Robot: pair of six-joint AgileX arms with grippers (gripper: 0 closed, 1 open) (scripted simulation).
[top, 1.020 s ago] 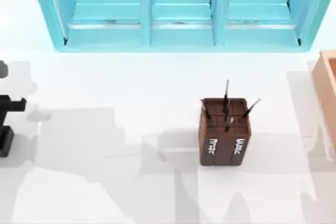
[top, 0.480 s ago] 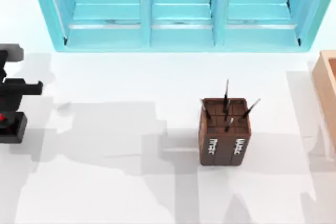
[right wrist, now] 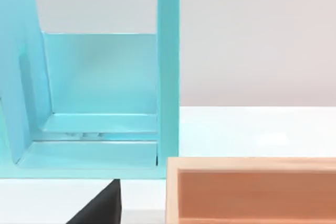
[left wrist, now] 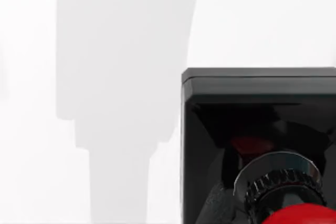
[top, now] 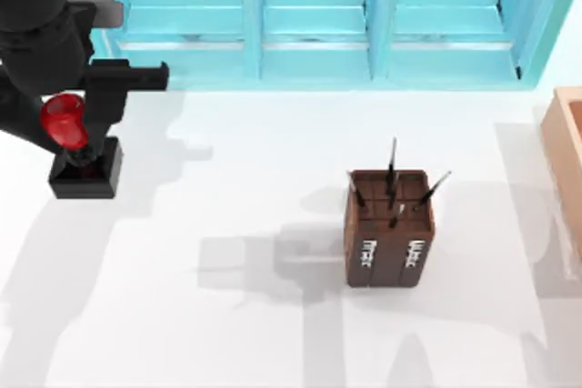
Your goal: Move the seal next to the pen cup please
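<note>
The seal hangs above the table at the left of the top view, its red knob (top: 64, 121) over its black square base (top: 85, 176). My left gripper (top: 94, 120) is shut on the seal, and its black arm comes in from the back left corner. The left wrist view shows the seal's black base (left wrist: 257, 124) and red knob (left wrist: 302, 216) from close up, over the white table. The pen cup (top: 389, 229), a brown box with white lettering and thin dark pens, stands right of the middle, well apart from the seal.
A teal shelf unit (top: 309, 15) runs along the back of the table. A tan wooden box (top: 566, 161) sits at the right edge. The right wrist view faces the teal shelf (right wrist: 100, 103) and the wooden box (right wrist: 252, 190).
My left arm has carried the seal in from the far left edge, to the right and toward the back, and it now sits higher above the table. The pen cup has not moved.
</note>
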